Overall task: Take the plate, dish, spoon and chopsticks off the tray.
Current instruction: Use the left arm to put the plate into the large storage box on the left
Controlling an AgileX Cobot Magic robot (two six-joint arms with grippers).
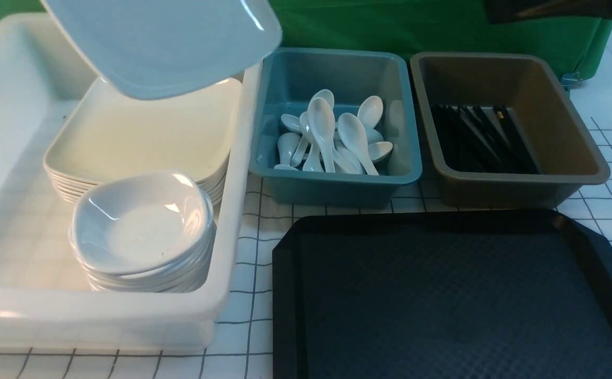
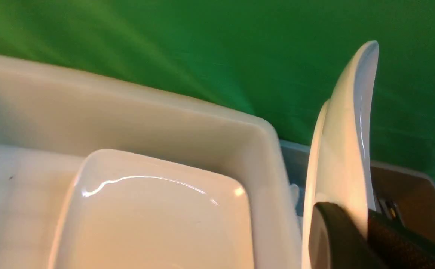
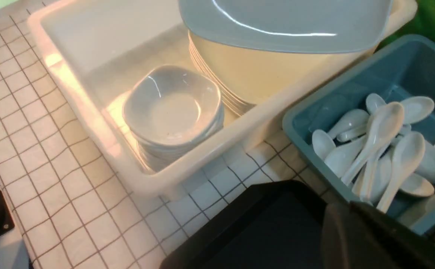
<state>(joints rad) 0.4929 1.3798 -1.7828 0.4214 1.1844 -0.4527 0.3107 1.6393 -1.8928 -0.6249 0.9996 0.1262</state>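
The large white plate (image 1: 169, 42) hangs tilted above the stack of like plates (image 1: 142, 131) in the white bin. My left gripper (image 2: 359, 220) is shut on the plate's rim (image 2: 348, 130); the front view does not show this gripper. The black tray (image 1: 442, 295) lies at the front right, its visible surface bare. My right gripper (image 3: 352, 211) is shut on nothing, high up at the right. Small dishes (image 1: 142, 221) are stacked in the white bin, spoons (image 1: 332, 137) lie in the teal bin, and chopsticks (image 1: 479, 139) lie in the brown bin.
The white bin (image 1: 232, 210) stands at the left, the teal bin (image 1: 337, 184) in the middle, the brown bin (image 1: 574, 163) at the right. A green backdrop (image 1: 416, 26) closes the far side. Part of the right arm (image 1: 558, 8) shows dark at the top right.
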